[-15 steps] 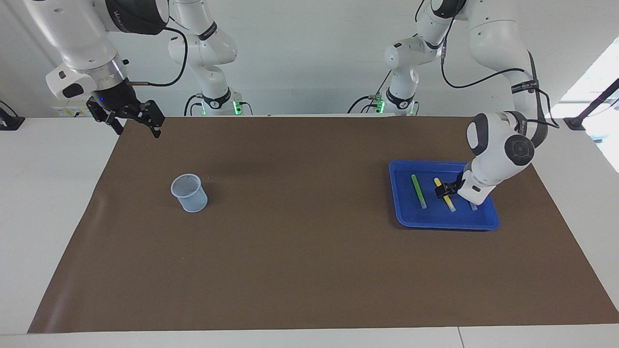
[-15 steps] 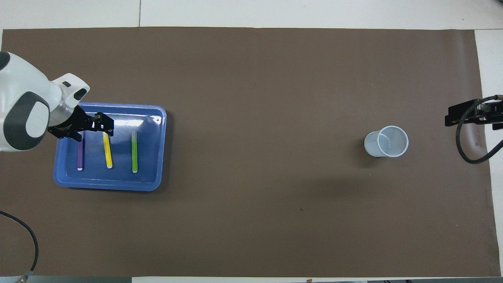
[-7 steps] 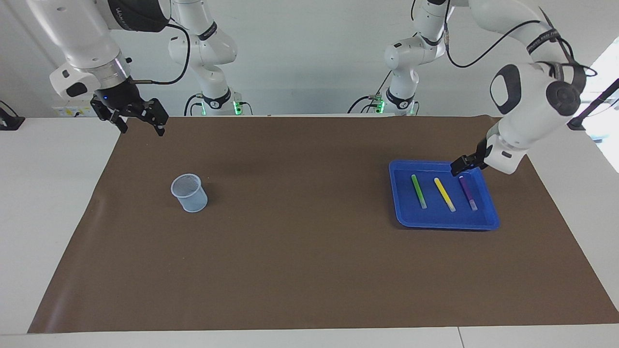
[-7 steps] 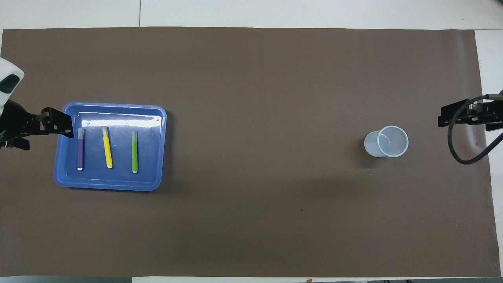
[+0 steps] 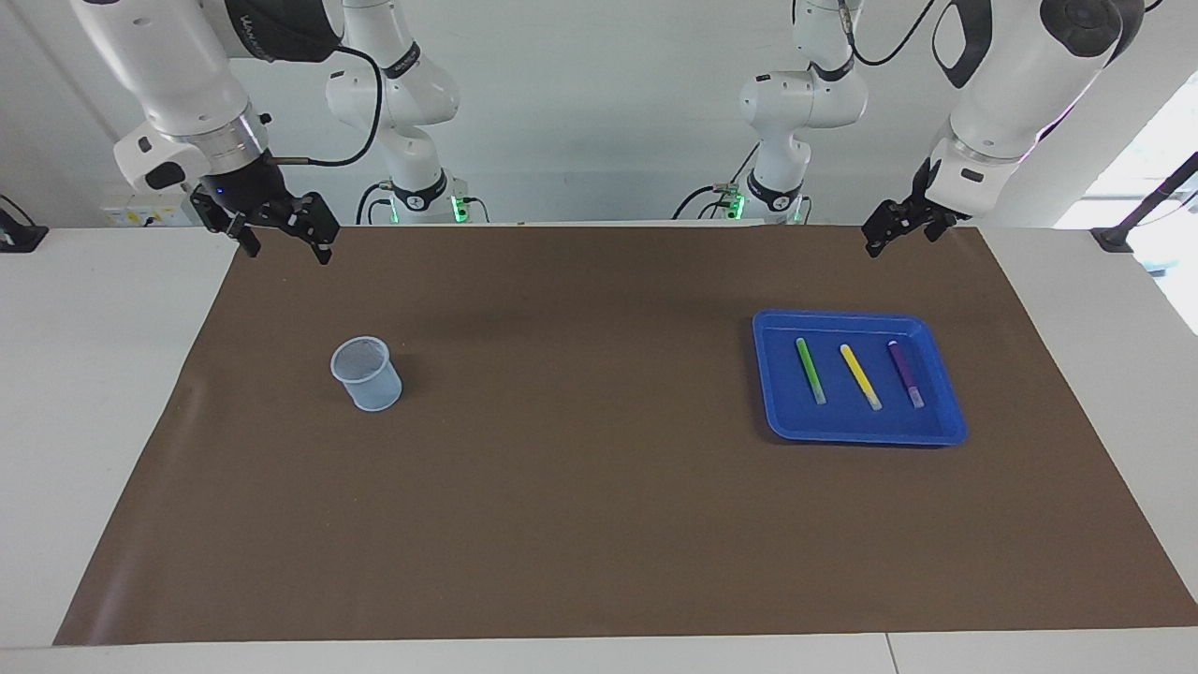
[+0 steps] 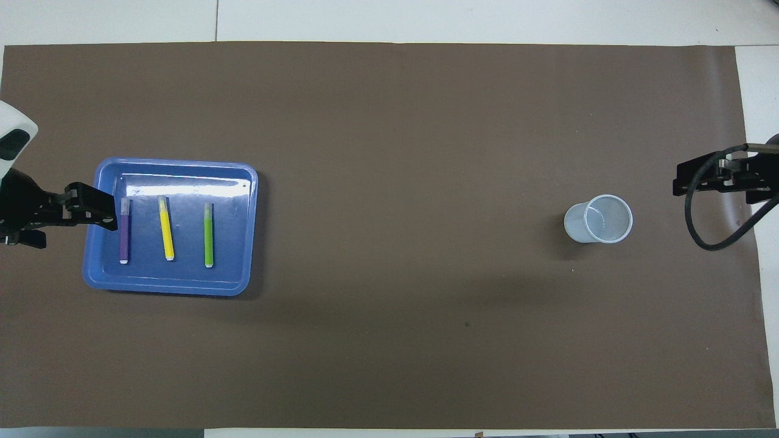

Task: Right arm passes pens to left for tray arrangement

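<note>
The blue tray (image 5: 769,412) (image 6: 253,231) lies on the brown mat toward the left arm's end. In it three pens lie side by side, apart: green (image 5: 810,371) (image 6: 209,235), yellow (image 5: 860,376) (image 6: 165,229) and purple (image 5: 905,373) (image 6: 124,233). My left gripper (image 5: 900,234) (image 6: 64,213) hangs open and empty, raised well above the mat; from overhead it covers the tray's rim beside the purple pen. My right gripper (image 5: 285,245) (image 6: 718,182) hangs open and empty over the mat's edge at the right arm's end.
A small translucent pale cup (image 5: 367,373) (image 6: 598,219) stands upright on the mat toward the right arm's end. Two slimmer white arms with green lights (image 5: 412,103) stand at the table's robot end. The brown mat (image 5: 580,487) covers most of the table.
My left gripper has risen out of the tray, up and back toward the robots, uncovering the purple pen. The right gripper has drifted slightly toward the table's middle. The pens have not moved.
</note>
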You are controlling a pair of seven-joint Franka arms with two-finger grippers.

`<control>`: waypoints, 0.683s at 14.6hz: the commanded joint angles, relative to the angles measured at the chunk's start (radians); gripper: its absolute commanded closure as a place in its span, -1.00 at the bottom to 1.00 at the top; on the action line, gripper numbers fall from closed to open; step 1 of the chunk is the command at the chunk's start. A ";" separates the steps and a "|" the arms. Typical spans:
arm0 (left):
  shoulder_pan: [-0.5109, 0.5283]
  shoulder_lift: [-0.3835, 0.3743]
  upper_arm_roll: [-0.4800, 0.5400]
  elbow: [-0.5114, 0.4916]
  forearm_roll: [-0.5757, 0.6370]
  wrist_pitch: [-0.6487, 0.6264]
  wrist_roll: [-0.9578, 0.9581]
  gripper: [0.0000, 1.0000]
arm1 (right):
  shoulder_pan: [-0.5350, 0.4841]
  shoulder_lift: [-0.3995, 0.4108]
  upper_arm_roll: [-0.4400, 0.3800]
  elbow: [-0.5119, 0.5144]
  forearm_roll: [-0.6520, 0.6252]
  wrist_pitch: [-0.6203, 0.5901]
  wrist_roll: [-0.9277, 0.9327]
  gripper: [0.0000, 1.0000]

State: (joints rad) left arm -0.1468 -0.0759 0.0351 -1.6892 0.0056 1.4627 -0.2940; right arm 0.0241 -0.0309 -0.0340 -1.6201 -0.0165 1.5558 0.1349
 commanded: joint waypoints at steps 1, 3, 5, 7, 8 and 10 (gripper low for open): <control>-0.040 0.028 0.040 0.086 -0.030 -0.059 -0.007 -1.00 | -0.006 0.011 0.013 0.017 0.010 -0.013 0.015 -1.00; -0.040 0.050 0.036 0.147 -0.030 -0.113 -0.005 -1.00 | 0.000 0.012 0.011 0.014 0.010 -0.011 0.012 -1.00; -0.042 0.047 0.031 0.138 -0.032 -0.128 -0.001 -1.00 | -0.003 0.011 0.011 0.012 0.012 -0.011 0.005 -1.00; -0.036 0.038 0.031 0.096 -0.036 -0.098 0.022 -1.00 | -0.004 0.011 0.011 0.012 0.012 -0.011 0.005 -1.00; -0.034 0.038 0.028 0.095 -0.036 -0.087 0.032 -1.00 | -0.003 0.011 0.011 0.012 0.012 -0.011 0.009 -1.00; -0.033 0.042 0.026 0.100 -0.051 -0.062 0.030 -1.00 | -0.001 0.011 0.012 0.011 0.017 -0.011 0.006 -1.00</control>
State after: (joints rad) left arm -0.1721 -0.0353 0.0522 -1.5902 -0.0258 1.3758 -0.2787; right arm 0.0317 -0.0268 -0.0297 -1.6201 -0.0163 1.5558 0.1349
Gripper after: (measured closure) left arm 0.000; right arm 0.000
